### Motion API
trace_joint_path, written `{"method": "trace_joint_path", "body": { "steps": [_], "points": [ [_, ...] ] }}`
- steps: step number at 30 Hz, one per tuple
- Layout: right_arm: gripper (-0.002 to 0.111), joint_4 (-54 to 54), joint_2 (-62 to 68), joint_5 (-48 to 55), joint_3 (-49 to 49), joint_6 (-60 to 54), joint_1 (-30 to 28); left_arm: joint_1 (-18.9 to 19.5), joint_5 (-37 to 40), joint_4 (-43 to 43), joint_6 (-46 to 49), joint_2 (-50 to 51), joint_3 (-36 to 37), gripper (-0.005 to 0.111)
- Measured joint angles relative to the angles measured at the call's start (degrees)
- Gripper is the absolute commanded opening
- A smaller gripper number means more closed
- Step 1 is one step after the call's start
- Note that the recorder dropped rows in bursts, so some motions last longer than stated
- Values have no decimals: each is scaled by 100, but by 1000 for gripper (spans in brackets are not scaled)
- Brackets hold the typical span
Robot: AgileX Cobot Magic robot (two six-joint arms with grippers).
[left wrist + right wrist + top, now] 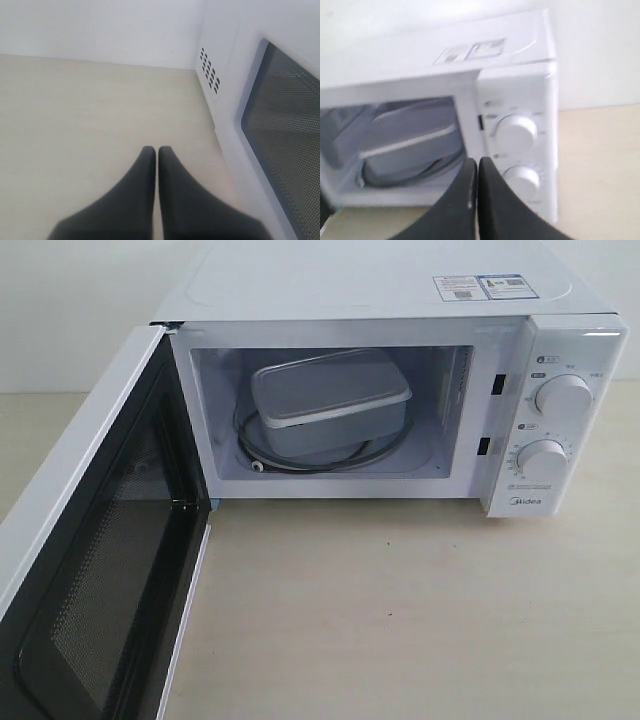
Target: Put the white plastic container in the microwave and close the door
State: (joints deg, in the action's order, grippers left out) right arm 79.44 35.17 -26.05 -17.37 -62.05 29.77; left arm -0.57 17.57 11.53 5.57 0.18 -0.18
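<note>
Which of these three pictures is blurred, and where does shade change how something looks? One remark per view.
Exterior view: sharp and evenly lit, though the white plastic container looks grey in the microwave's shaded cavity. Left wrist view: the door mesh is crisp, the shut left pincer soft-edged. Right wrist view: the microwave is blurred; the upper knob is smeared, the right pincer fairly sharp.

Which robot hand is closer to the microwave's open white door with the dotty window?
Left. The shut left gripper sits beside the outer face of the white mesh-windowed door. The shut right gripper faces the knob side of the white microwave, farther away.
</note>
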Motion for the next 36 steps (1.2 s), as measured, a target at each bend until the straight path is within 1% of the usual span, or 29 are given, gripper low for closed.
{"method": "trace_joint_path", "body": {
  "steps": [2, 7, 9, 12, 17, 19, 20, 21, 24, 25, 28, 33, 36],
  "points": [
    [0, 4, -405, 360, 0, -30, -694, 0, 0, 0, 0, 0, 0, 4],
    [0, 14, -1297, 963, 58, -227, -1888, 0, 0, 0, 0, 0, 0, 4],
    [0, 3, -1369, 1024, 58, -238, -2020, 0, 0, 0, 0, 0, 0, 4],
    [0, 3, -1376, 1186, 67, -238, -2032, 0, 0, 0, 0, 0, 0, 4],
    [0, -145, -1564, 1826, 67, -212, -2032, 0, 0, 0, 0, 0, 0, 4],
    [0, -810, -1775, 2007, 151, 183, -2032, 0, 0, 0, 0, 0, 0, 4],
    [0, -1830, -1944, 2055, 305, 959, -2032, 0, 0, 0, 0, 0, 0, 4],
    [0, -2576, -2038, 2054, 412, 1577, -2032, 0, 0, 0, 0, 0, 0, 4],
    [0, -6457, -2577, 2113, 945, 5160, -2042, 0, 0, 0, 0, 0, 0, 4],
    [0, -7071, -2783, 2134, 1095, 5796, -2042, 0, 0, 0, 0, 0, 0, 4],
    [0, -7495, -3118, 2175, 1333, 6244, -2042, 0, 0, 0, 0, 0, 0, 4],
    [0, -7651, -3470, 2244, 1675, 6313, -2042, 0, 0, 0, 0, 0, 0, 4],
    [0, -7651, -3480, 2499, 1703, 6325, -2042, 0, 0, 0, 0, 0, 0, 4]
  ]
}}
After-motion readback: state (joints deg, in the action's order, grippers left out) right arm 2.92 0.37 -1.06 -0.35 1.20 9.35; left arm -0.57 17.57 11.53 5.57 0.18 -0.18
